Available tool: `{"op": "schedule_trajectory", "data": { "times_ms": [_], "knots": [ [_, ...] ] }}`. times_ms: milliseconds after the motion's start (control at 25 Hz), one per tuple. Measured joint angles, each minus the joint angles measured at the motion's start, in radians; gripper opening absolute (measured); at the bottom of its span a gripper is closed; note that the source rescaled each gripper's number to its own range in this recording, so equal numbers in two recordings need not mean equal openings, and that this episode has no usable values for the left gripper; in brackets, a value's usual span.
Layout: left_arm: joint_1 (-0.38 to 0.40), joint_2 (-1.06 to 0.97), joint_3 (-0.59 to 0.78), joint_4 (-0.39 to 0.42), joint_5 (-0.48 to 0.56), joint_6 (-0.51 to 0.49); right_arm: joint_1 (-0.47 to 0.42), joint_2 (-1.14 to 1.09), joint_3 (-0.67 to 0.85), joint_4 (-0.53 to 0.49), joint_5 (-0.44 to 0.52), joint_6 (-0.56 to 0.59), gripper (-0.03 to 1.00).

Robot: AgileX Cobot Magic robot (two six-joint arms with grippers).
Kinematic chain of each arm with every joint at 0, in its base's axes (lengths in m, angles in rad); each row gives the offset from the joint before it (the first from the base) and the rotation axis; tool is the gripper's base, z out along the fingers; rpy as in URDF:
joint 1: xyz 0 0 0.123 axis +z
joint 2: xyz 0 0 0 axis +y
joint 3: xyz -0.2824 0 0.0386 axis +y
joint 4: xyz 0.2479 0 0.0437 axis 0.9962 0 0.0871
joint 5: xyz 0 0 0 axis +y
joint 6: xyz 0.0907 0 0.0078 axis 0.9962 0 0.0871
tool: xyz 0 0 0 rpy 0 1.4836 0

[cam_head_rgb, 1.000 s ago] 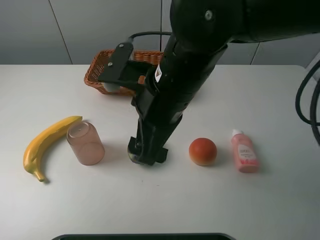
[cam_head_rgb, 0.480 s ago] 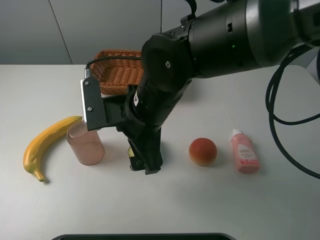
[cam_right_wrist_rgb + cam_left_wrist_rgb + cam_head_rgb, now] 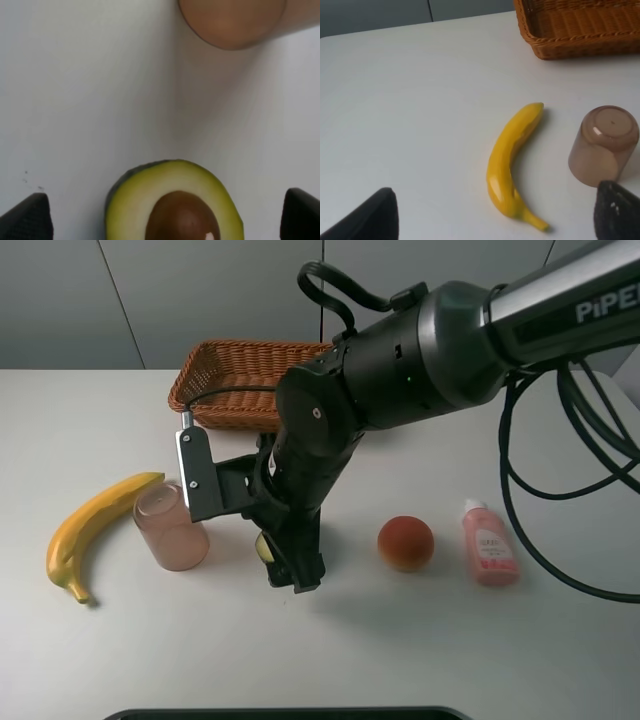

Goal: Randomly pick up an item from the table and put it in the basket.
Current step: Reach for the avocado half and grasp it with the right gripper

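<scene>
The halved avocado (image 3: pixel 175 200) lies flesh up on the white table (image 3: pixel 120 640), its brown pit showing. In the high view only a sliver of the avocado (image 3: pixel 264 547) shows beside the arm. My right gripper (image 3: pixel 290 568) reaches across the middle and points down at it. In the right wrist view the right gripper (image 3: pixel 162 216) is open, with a fingertip (image 3: pixel 25 217) on each side of the avocado and apart from it. The wicker basket (image 3: pixel 240 380) stands at the back and looks empty. My left gripper (image 3: pixel 495 214) is open and empty, above the table near the banana.
A yellow banana (image 3: pixel 95 530) lies at the left, also seen in the left wrist view (image 3: pixel 510 165). A pink upturned cup (image 3: pixel 172 528) stands just left of the avocado. An orange-red fruit (image 3: pixel 405 542) and a pink bottle (image 3: pixel 488 542) lie to the right.
The right arm has swung lower and back to the right, uncovering the basket. Its gripper has come down closer to the avocado, shifting slightly. The objects have not moved.
</scene>
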Motion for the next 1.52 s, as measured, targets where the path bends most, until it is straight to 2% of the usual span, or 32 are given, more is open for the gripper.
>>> {"op": "schedule_trajectory", "data": {
  "times_ms": [480, 1360, 1520],
  "knots": [
    [0.0, 0.0, 0.0, 0.0, 0.0, -0.006, -0.055, 0.045, 0.0, -0.009, -0.015, -0.014, 0.98],
    [0.0, 0.0, 0.0, 0.0, 0.0, -0.006, -0.058, 0.106, 0.0, -0.026, -0.049, -0.035, 0.98],
    [0.0, 0.0, 0.0, 0.0, 0.0, -0.006, -0.058, 0.108, 0.0, -0.026, -0.049, -0.037, 0.91]
  ]
}}
